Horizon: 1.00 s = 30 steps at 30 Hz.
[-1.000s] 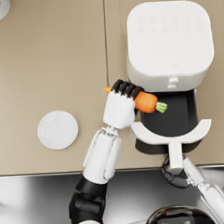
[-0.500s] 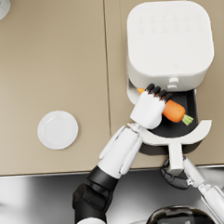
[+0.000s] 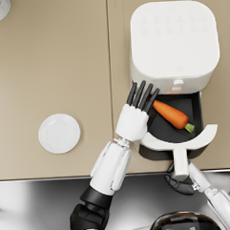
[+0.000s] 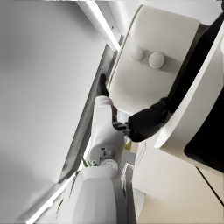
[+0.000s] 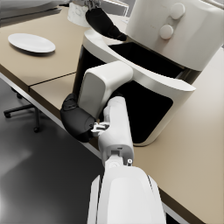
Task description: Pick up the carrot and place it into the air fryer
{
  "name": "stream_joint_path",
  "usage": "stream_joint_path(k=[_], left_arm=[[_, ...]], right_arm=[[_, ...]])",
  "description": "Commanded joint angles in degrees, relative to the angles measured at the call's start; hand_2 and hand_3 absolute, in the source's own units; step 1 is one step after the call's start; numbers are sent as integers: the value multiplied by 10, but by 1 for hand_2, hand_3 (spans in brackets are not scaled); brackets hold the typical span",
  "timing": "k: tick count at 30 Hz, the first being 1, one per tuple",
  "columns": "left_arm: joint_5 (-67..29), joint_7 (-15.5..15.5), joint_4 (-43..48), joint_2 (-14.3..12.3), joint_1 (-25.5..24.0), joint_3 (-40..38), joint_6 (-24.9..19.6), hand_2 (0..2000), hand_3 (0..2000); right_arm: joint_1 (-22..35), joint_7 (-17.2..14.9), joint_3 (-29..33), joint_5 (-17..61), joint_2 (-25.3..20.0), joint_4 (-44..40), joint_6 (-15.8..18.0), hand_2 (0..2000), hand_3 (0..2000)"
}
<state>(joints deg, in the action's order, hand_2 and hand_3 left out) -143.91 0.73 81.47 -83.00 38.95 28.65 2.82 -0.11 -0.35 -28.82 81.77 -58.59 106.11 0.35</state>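
Off to the side sits a small round white plate (image 3: 59,133), not involved. The left hand (image 3: 134,117) hangs at the drawer's edge with fingers spread, holding nothing. The orange carrot (image 3: 171,114) lies inside the white air fryer (image 3: 173,44) drawer, while the right hand (image 3: 179,182) grips the handle, probably steadying it.

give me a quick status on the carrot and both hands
Left robot hand open beside the drawer. Right robot hand grips drawer handle. Carrot lying in air fryer drawer. Nothing in the way.
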Motion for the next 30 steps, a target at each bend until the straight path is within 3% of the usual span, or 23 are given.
stream_joint_path(k=[1,7,13,14,17,20,25,30], left_arm=[[0,-2,87,30,-68,-144,-6,0,0],[0,-7,149,37,-120,-247,-26,0,0],[0,-7,215,37,-104,-296,-28,0,0],[0,-7,226,38,-104,-304,-28,0,0],[0,-7,245,38,-115,-315,-28,0,0],[1,-7,237,38,-116,-320,-28,0,0],[1,-7,236,40,-113,-328,-28,0,0],[1,-7,232,41,-106,-324,-28,0,0]], right_arm=[[1,0,0,0,0,-1,1,2000,2000],[3,1,0,0,-1,-3,3,2000,2000],[3,1,0,0,-1,-3,3,2000,2000],[26,1,27,0,-55,137,3,2000,2000],[63,-1,67,0,-132,94,59,2000,2000],[92,-1,88,1,-185,61,93,2000,2000],[155,-6,118,2,-253,-36,120,2000,2000],[221,-15,145,3,-289,-129,135,2000,2000]])
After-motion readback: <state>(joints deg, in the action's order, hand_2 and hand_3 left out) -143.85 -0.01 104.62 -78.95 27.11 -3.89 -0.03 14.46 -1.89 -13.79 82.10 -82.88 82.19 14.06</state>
